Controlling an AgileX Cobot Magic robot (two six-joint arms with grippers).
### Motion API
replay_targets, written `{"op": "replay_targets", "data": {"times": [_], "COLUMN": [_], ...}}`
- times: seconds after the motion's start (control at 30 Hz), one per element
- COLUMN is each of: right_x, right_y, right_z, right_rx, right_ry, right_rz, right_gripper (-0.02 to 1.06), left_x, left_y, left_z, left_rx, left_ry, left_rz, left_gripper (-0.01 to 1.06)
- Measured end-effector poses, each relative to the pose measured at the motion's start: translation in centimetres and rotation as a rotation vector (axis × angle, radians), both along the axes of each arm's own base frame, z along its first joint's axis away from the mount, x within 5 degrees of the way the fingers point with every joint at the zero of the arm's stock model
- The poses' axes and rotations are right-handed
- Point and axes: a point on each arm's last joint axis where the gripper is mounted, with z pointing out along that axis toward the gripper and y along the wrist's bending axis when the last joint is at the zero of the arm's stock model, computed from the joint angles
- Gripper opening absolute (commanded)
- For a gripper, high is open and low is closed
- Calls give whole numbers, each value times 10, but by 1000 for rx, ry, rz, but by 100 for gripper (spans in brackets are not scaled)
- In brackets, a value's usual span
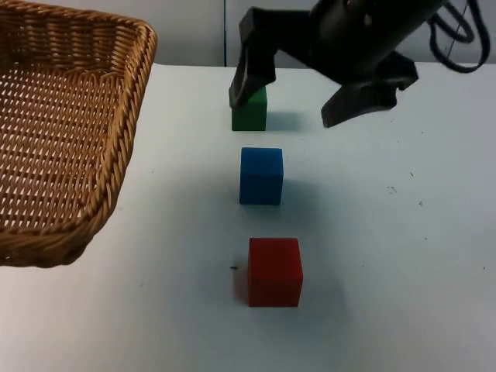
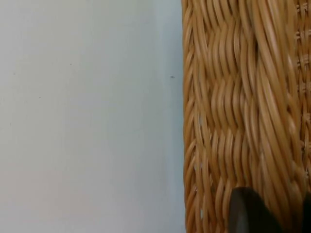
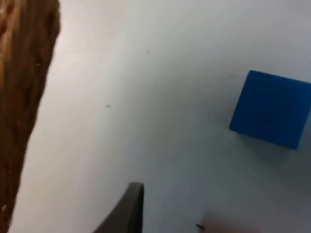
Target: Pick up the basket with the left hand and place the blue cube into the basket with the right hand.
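Note:
The woven wicker basket [image 1: 62, 139] is at the table's left, and its near rim seems to hang slightly above the surface. In the left wrist view, my left gripper [image 2: 278, 216] is shut on the basket's rim [image 2: 233, 121]. The blue cube [image 1: 261, 176] rests on the table in the middle of a row of three cubes. It also appears in the right wrist view as the blue cube [image 3: 269, 108], beyond one black fingertip [image 3: 127, 208]. My right gripper [image 1: 302, 97] hovers open behind the blue cube, its left finger over the green cube [image 1: 249, 110].
A red cube [image 1: 274, 271] sits nearest the front, in line with the blue and green ones. The white table [image 1: 403, 256] stretches bare to the right. The grey partition wall [image 1: 194, 31] closes the back. The basket's side [image 3: 22, 97] appears in the right wrist view.

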Motion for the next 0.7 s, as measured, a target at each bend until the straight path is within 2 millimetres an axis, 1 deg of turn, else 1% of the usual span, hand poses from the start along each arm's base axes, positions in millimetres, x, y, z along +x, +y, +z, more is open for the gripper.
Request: {"op": "replay_targets", "data": {"times": [0.03, 0.07, 0.1, 0.13, 0.23, 0.27, 0.37, 0.43, 0.47, 0.53, 0.6, 0.63, 0.7], "right_x": [2, 7, 7, 9, 16, 16, 25, 32, 32, 40, 44, 44, 47], "right_y": [1, 3, 3, 4, 4, 4, 5, 8, 8, 13, 19, 19, 25], "right_z": [-4, -16, -16, -23, -35, -35, -39, -43, -43, -47, -52, -52, -59], "right_rx": [-6, -19, -19, -28, -60, -60, -77, -74, -74, -75, -89, -89, -107], "right_ry": [9, 32, 32, 48, 61, 61, 46, 42, 42, 41, 50, 50, 65], "right_rz": [-9, -27, -27, -37, -80, -80, -125, -148, -148, -154, -145, -145, -139], "right_gripper": [103, 103, 103, 103, 103, 102, 101, 98, 97, 97, 97, 97, 97], "left_x": [0, 0, 0, 0, 0, 0, 0, 0, 0, 0, 0, 0, 0], "left_y": [0, 0, 0, 0, 0, 0, 0, 0, 0, 0, 0, 0, 0], "left_z": [0, 0, 0, 0, 0, 0, 0, 0, 0, 0, 0, 0, 0], "left_rx": [0, -2, -2, -2, -3, -3, -3, -3, -3, -3, -5, -5, -6], "left_ry": [0, 3, 3, 4, 7, 7, 7, 7, 7, 7, 7, 7, 9], "left_rz": [0, 4, 4, 3, 5, 5, 5, 5, 5, 5, 7, 7, 9], "left_gripper": [0, 0, 0, 0, 0, 0, 0, 0, 0, 0, 0, 0, 0]}}
